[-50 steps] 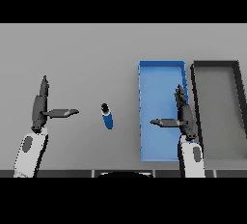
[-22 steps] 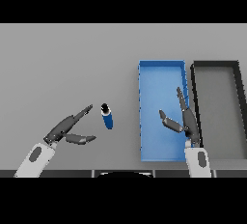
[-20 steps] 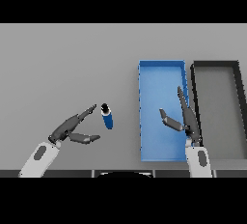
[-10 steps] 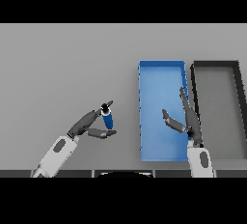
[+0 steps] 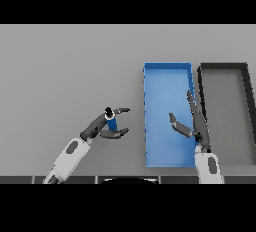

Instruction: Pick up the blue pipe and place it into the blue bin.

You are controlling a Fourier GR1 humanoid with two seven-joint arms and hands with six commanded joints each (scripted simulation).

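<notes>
My left robot hand (image 5: 102, 126) has come in around the blue pipe (image 5: 111, 122) on the grey bench (image 5: 70, 71). Two and a half seconds ago this hand stood well to the left of the pipe with its thumb pointing at it; a second ago it was leaning in just short of it; now the pipe sits between my thumb and fingers. One finger reaches past the pipe on its far side and the thumb curls under it on the near side, but the hand is not yet closed on the pipe. The pipe's dark cap shows above my fingers, and its blue body is partly hidden by them. It looks just as tilted as it did at the start. It is still on the bench. It is to the left of the blue bin (image 5: 167, 67), apart from it, about where it was before.

My right robot hand (image 5: 192, 123) hovers over the right side of the blue bin, fingers straight and spread from the thumb, holding nothing. It has drifted only slightly, toward the bin's right wall. Right of the blue bin, just beside it, stands a dark bin (image 5: 222, 66).
</notes>
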